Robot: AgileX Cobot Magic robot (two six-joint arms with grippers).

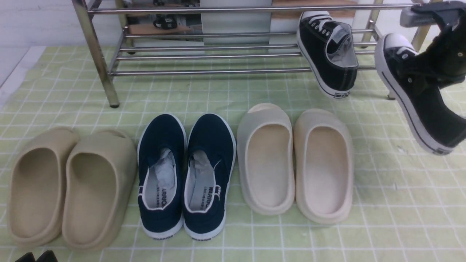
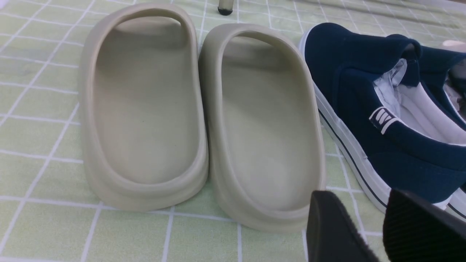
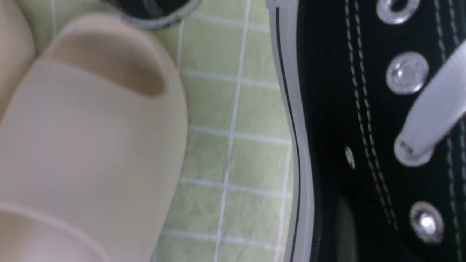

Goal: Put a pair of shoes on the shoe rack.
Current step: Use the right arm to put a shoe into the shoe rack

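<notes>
Tan slippers, right gripper gripping raised sneaker, other sneaker against rack

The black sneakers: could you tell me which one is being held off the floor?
The sneaker on the far right, tilted in the jaws of the right arm; the other sneaker leans on the rack.

Tan slides, navy slip-ons, cream slides on checked cloth.

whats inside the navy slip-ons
Each navy slip-on holds crumpled pale paper stuffing, with a white insole printed WARRIOR showing behind it. The toe ends are covered by the uppers, so nothing in there can be seen.
</notes>
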